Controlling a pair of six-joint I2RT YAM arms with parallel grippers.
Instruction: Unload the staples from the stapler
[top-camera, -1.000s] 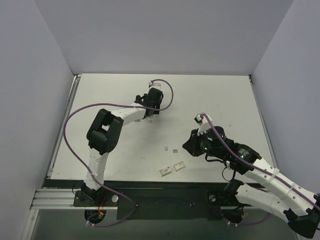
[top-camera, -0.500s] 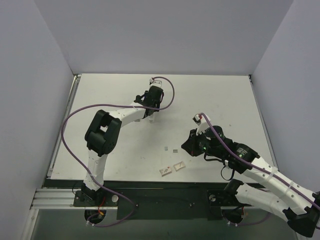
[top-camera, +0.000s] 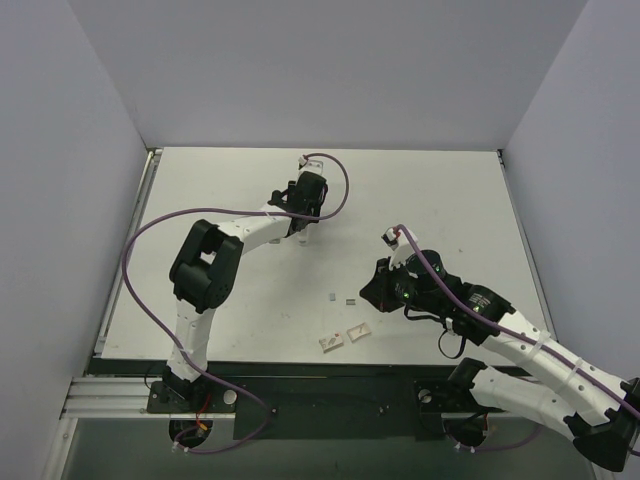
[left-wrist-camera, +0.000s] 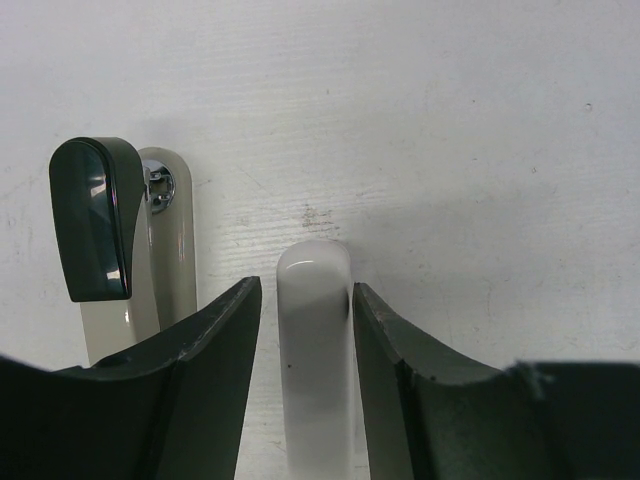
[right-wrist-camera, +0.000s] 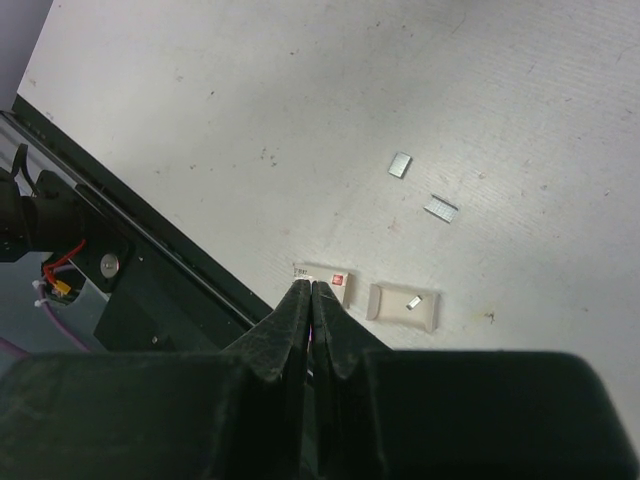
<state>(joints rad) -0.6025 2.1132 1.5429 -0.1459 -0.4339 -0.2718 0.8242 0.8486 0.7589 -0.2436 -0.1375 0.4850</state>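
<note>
The stapler is on the table at the far middle. In the left wrist view a white, round-ended object lies between my left gripper's jaws, and the black-ended stapler is just to the left. My left gripper (left-wrist-camera: 305, 288) (top-camera: 302, 211) is open around the white object, with a small gap on the left side. Two tiny grey strips of staples (right-wrist-camera: 400, 165) (right-wrist-camera: 441, 208) lie loose on the table, also seen from the top (top-camera: 332, 296) (top-camera: 350, 301). My right gripper (right-wrist-camera: 312, 288) (top-camera: 370, 290) is shut and empty, raised above the table right of the staples.
A small white box with a red mark and an open tray lie near the table's front edge; in the right wrist view (right-wrist-camera: 335, 283) (right-wrist-camera: 403, 306) they sit just beyond the fingertips. The black front rail (right-wrist-camera: 130, 270) runs along that edge. Grey walls enclose the table.
My left gripper shifted slightly away from me at the stapler. My right gripper drifted a little to the left, toward the staples. The staples, box and tray have not moved.
</note>
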